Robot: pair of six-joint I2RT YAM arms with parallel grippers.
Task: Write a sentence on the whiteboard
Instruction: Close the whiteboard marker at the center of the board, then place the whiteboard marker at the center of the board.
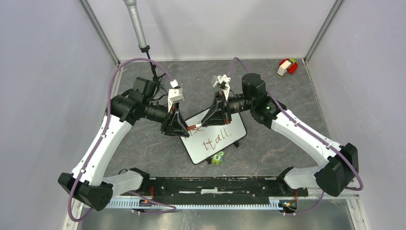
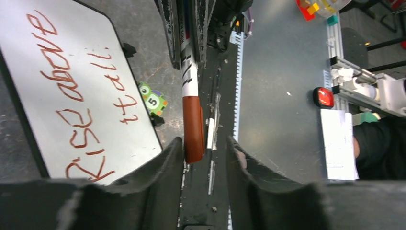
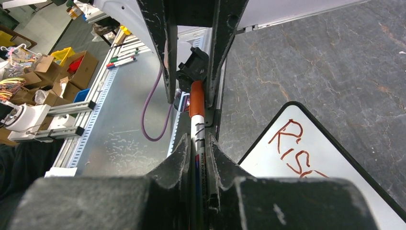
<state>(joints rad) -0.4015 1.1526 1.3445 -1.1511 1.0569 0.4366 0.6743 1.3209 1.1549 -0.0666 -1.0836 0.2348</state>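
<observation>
The whiteboard point(image 1: 225, 143) lies tilted on the grey table, and the sentence point(image 2: 72, 86) on it reads "Rise above it all." in reddish-brown. Both grippers meet over its far left corner. My right gripper point(image 3: 197, 142) is shut on the white barrel of a marker pen point(image 3: 197, 128). The pen's reddish-brown cap point(image 2: 193, 127) reaches between the fingers of my left gripper point(image 2: 205, 153), which stands open. The cap lies close against one finger, with a clear gap to the other. From above, the pen point(image 1: 194, 127) bridges the left gripper point(image 1: 184, 129) and the right gripper point(image 1: 203, 125).
A small green numbered toy point(image 1: 218, 158) sits at the whiteboard's near edge, beside a black clip point(image 1: 235, 143). Red, white and green blocks point(image 1: 287, 66) lie at the back right. A grey pole point(image 1: 136, 24) hangs at the back left. Walls enclose the table.
</observation>
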